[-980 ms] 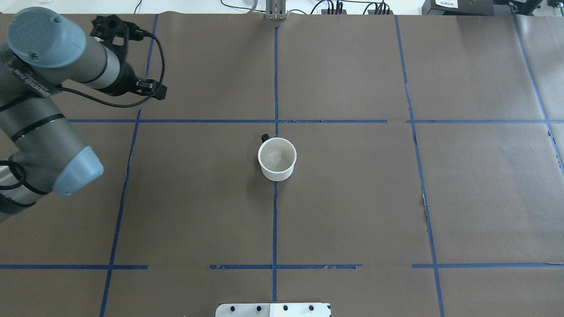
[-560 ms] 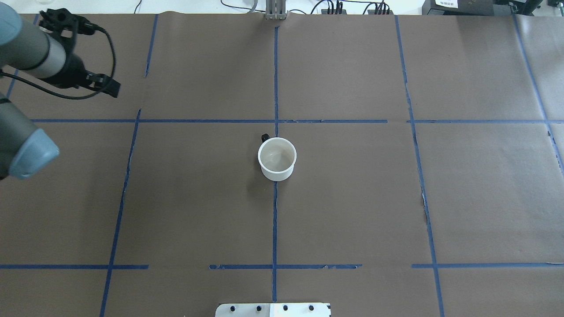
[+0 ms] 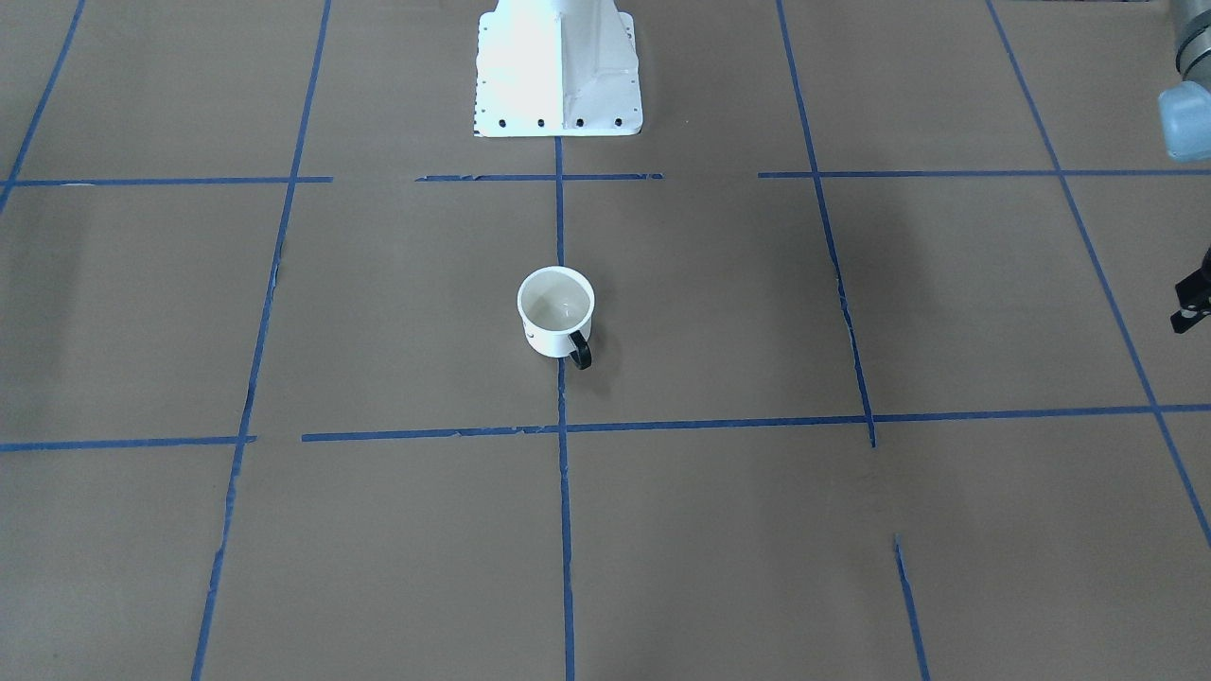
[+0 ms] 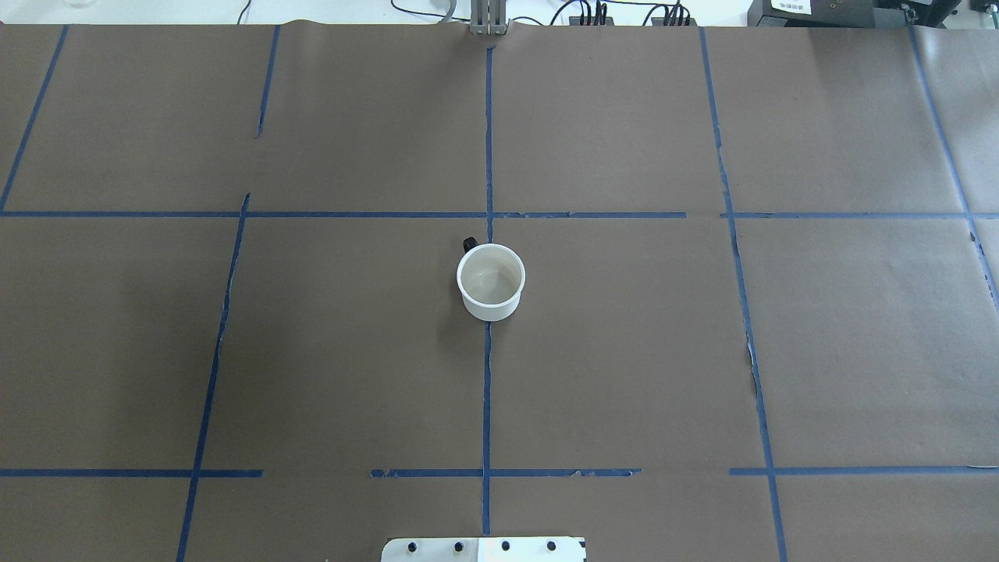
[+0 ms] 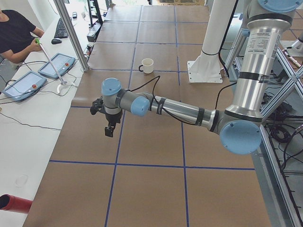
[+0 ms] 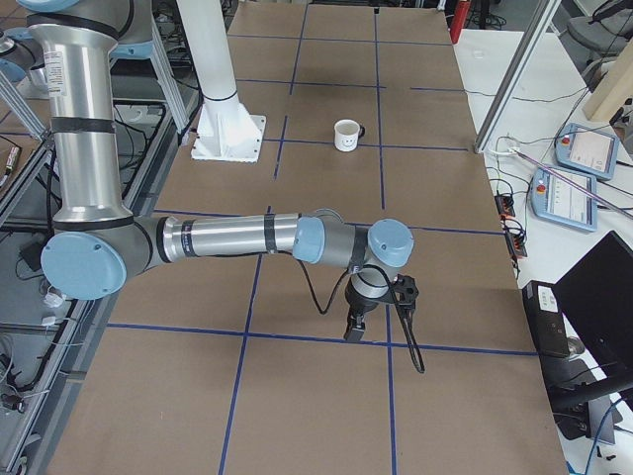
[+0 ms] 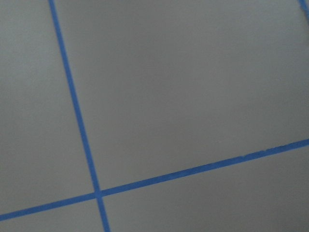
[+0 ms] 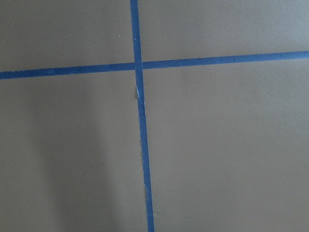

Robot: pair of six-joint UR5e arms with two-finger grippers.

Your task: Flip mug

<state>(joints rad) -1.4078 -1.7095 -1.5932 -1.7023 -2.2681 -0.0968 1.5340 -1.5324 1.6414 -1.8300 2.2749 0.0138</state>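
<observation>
The small white mug (image 4: 490, 281) stands upright, mouth up, at the middle of the brown paper table, its black handle (image 3: 580, 351) on the side away from the robot base. It also shows in the left view (image 5: 147, 65) and in the right view (image 6: 346, 135), where its smiley face is visible. My left gripper (image 5: 109, 131) hangs pointing down over the table far to the mug's left; a black part of it shows at the front view's right edge (image 3: 1192, 301). My right gripper (image 6: 353, 330) hangs far to the mug's right. I cannot tell whether either is open or shut. Both wrist views show only paper and tape.
The white robot base (image 3: 558, 66) stands at the table's near edge behind the mug. Blue tape lines (image 4: 487, 140) grid the paper. Operator tablets (image 5: 57, 65) and a seated person (image 5: 16, 33) are along the far side; control pendants (image 6: 584, 150) lie there too.
My left arm has pulled back to the left and left the overhead view entirely. The mug has not moved.
</observation>
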